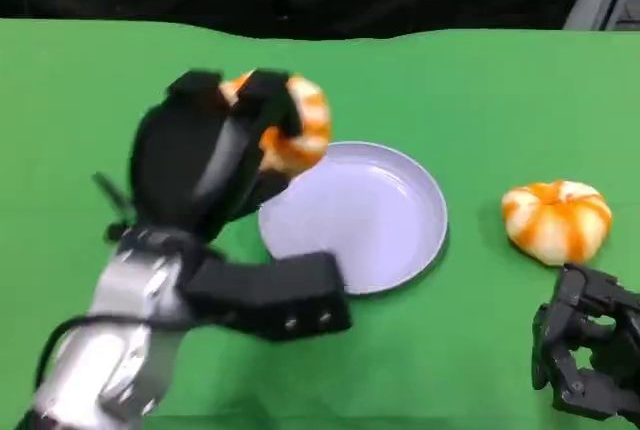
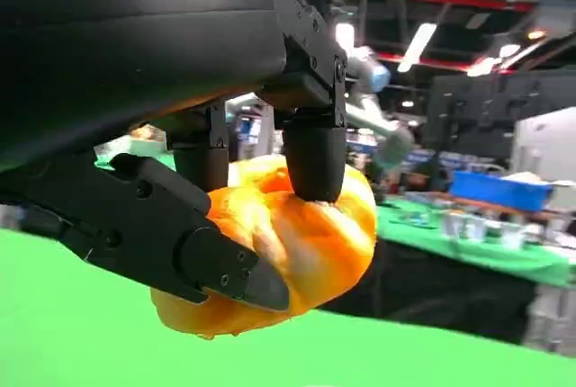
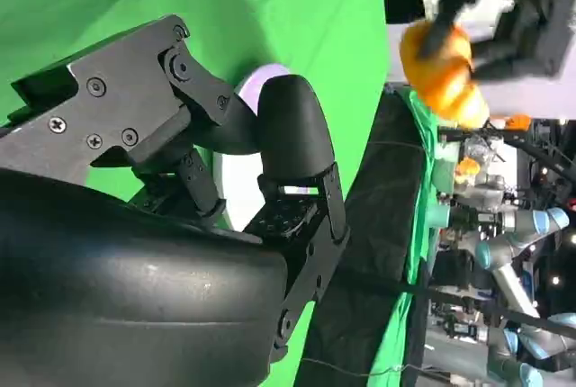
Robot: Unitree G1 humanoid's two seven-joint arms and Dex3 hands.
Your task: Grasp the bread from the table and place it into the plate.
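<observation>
Left hand: the left hand (image 1: 215, 150) is raised over the green worktop (image 1: 480, 100), fingers (image 2: 315, 157) clasped round a bread (image 1: 295, 130).
Held bread: aloft at the plate's (image 1: 400, 240) 10 o'clock rim.
Second bread (image 1: 557, 220): on the worktop, at 3 o'clock from the plate.
Right hand: the right hand (image 1: 590, 355) is low at 5 o'clock, fingers curled, holding nothing.

Left hand (image 2: 261, 198) grips orange-and-white bread (image 2: 306, 243), fingers (image 2: 313, 157) pressing on top, another under its near side. Bread is lifted off green table (image 2: 72, 333). Bkgd: blurry hall w/ ceiling lights.
</observation>
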